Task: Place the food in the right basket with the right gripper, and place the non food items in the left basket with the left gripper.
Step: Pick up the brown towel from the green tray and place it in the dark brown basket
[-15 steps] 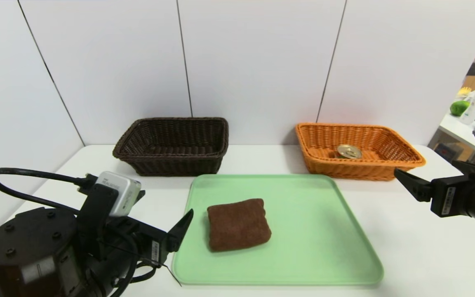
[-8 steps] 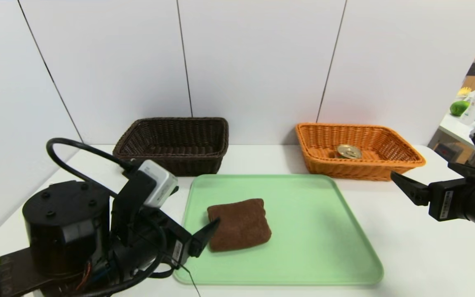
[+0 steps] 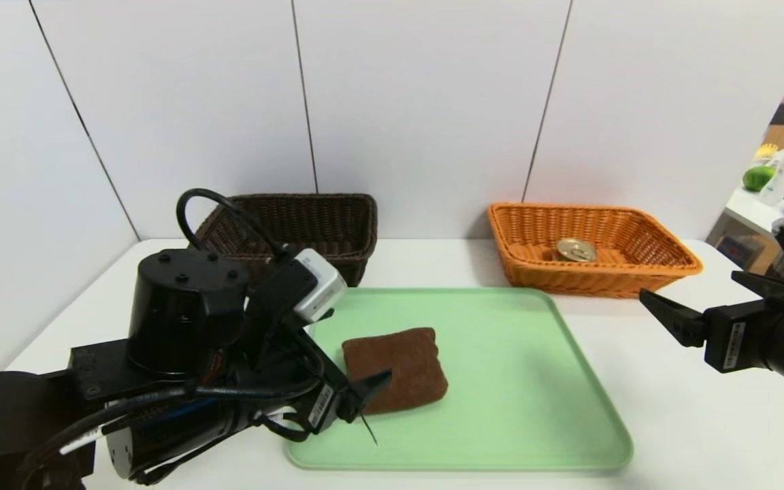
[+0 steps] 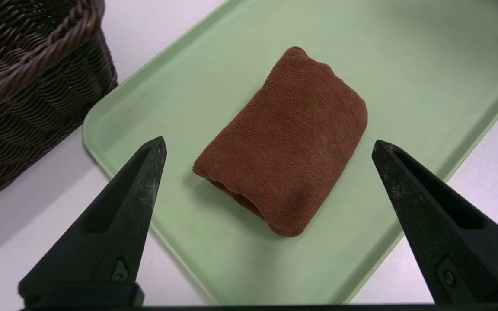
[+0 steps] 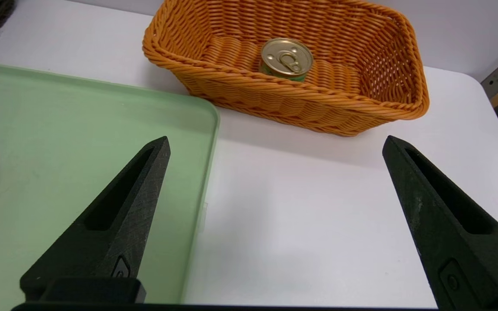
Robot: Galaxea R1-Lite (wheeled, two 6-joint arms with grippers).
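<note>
At the left of the head view, the dark brown basket (image 3: 351, 261) stood on the white table (image 3: 460, 262), partly hidden by the left arm. The left gripper (image 4: 269, 144), its fingers spread wide and grasping nothing, was poised above the left part of the green tray (image 3: 501, 381), at the lower centre of the frame. The folded brown cloth (image 4: 283, 142) lay on that tray, beneath the gripper; in the left wrist view it appeared between the two fingertips, apart from both. At the right, beyond the tray, the orange wicker basket (image 3: 589, 280) stood on the table, and the round tin can (image 3: 576, 250) with its pull-tab lid lay inside. The right gripper (image 5: 277, 140), also spread wide and unladen, was positioned at the right edge, nearer the viewer than the orange basket.
</note>
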